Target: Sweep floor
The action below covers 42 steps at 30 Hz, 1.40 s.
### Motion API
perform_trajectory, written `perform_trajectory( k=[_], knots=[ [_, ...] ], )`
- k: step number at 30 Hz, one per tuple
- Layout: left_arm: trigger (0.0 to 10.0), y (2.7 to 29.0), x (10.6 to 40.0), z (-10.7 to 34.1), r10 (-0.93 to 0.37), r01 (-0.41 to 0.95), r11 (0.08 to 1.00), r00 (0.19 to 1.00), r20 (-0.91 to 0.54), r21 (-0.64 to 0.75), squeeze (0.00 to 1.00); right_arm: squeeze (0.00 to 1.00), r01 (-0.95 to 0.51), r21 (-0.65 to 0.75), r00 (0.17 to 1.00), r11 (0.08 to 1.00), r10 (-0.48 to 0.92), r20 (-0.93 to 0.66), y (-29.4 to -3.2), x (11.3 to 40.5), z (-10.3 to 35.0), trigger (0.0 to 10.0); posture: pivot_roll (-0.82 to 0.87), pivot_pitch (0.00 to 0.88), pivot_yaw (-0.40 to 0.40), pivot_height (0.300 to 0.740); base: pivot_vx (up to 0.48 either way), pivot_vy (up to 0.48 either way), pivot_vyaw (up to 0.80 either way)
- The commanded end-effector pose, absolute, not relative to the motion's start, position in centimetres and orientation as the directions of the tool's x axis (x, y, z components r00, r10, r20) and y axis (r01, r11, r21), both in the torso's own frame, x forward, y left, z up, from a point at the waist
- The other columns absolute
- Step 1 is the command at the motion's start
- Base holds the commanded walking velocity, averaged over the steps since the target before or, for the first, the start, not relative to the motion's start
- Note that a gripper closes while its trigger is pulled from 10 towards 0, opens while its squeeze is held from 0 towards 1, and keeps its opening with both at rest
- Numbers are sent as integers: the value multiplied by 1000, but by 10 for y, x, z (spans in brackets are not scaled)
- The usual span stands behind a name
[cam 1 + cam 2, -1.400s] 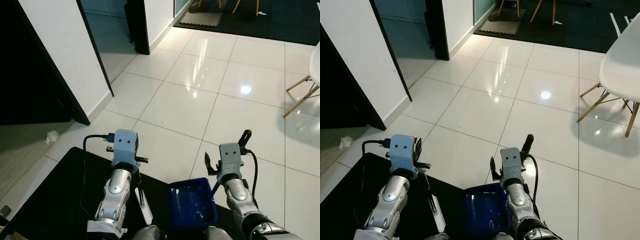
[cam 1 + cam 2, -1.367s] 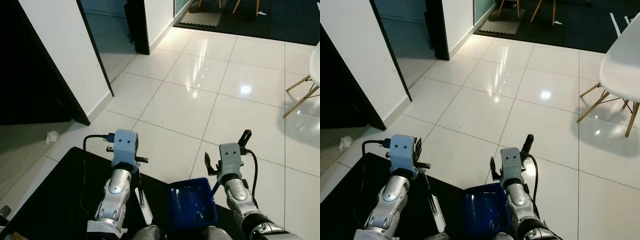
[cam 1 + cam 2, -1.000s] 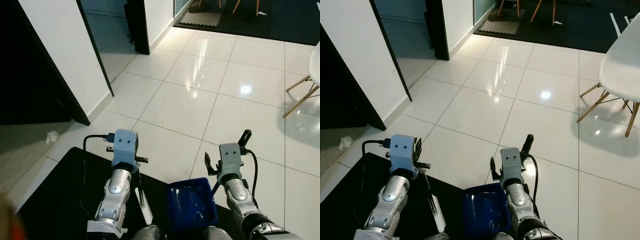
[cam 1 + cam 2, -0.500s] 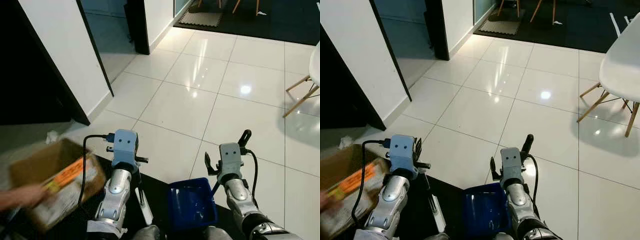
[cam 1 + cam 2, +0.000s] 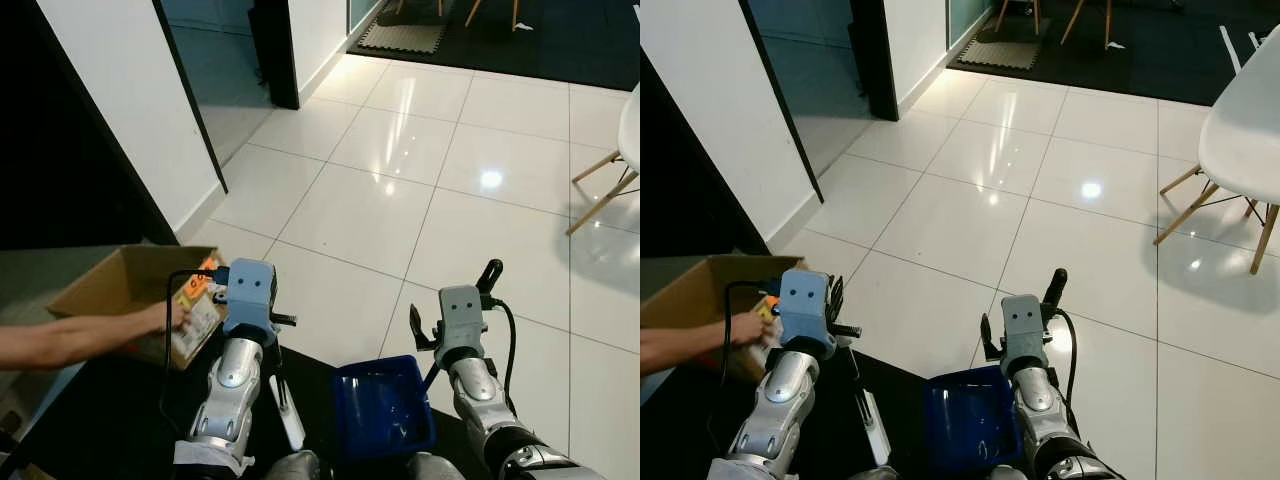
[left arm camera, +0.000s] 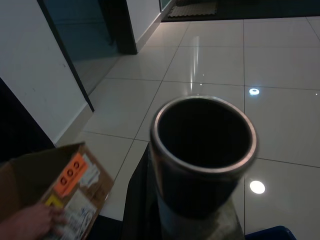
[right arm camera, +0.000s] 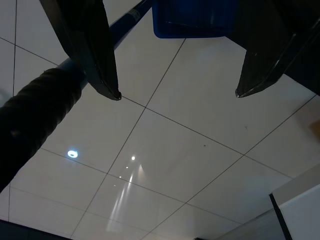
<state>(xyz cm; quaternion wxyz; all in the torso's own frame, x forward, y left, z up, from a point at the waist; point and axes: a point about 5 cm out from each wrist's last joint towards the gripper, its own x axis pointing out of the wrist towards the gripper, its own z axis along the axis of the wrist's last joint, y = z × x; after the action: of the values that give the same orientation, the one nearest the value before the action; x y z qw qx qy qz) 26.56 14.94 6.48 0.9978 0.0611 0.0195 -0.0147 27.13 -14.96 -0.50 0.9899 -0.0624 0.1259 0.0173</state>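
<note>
A blue dustpan (image 5: 385, 405) stands low in front of me on the black mat. Its long handle with a black grip (image 5: 490, 272) rises past my right gripper (image 7: 177, 95). That gripper's fingers (image 7: 92, 55) are spread wide, and the handle (image 7: 35, 115) lies across the outer side of one of them. My left gripper (image 5: 275, 322) holds the broom handle, whose open metal tube end (image 6: 202, 145) faces the wrist camera. A white part of the broom (image 5: 287, 410) hangs below the left arm.
A person's arm (image 5: 70, 340) reaches in from the left, with a hand (image 5: 170, 318) on a cardboard box (image 5: 120, 290) beside my left arm. A white wall (image 5: 130, 110) and dark doorway lie left. A white chair (image 5: 1240, 140) stands right. Glossy tiles (image 5: 380, 200) stretch ahead.
A person's arm has brought a cardboard box in from the left and set it beside my left arm, covering the crumpled paper. Both arms, the broom and the dustpan have stayed put.
</note>
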Motion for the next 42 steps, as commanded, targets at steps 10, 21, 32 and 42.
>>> perform_trajectory(
  k=[10,21,32,42],
  knots=[
    [10000,149,266,67,-35,38,989,999,-24,140,0,0,-34,-113,965,993,4,-264,-150,272,-6,10000,17,33,38,740,0,0,0],
    [10000,149,266,67,-36,39,989,999,-24,141,0,0,-33,-112,965,993,2,-262,-150,272,-6,10000,15,35,39,740,0,0,0],
    [10000,149,266,67,-36,39,989,999,-25,142,0,0,-33,-112,965,993,3,-261,-150,272,-6,10000,18,36,39,740,0,0,0],
    [10000,149,267,68,-40,43,988,999,-21,146,0,0,-36,-111,965,993,5,-264,-149,271,-6,10000,17,29,43,740,0,0,0]
  ],
)
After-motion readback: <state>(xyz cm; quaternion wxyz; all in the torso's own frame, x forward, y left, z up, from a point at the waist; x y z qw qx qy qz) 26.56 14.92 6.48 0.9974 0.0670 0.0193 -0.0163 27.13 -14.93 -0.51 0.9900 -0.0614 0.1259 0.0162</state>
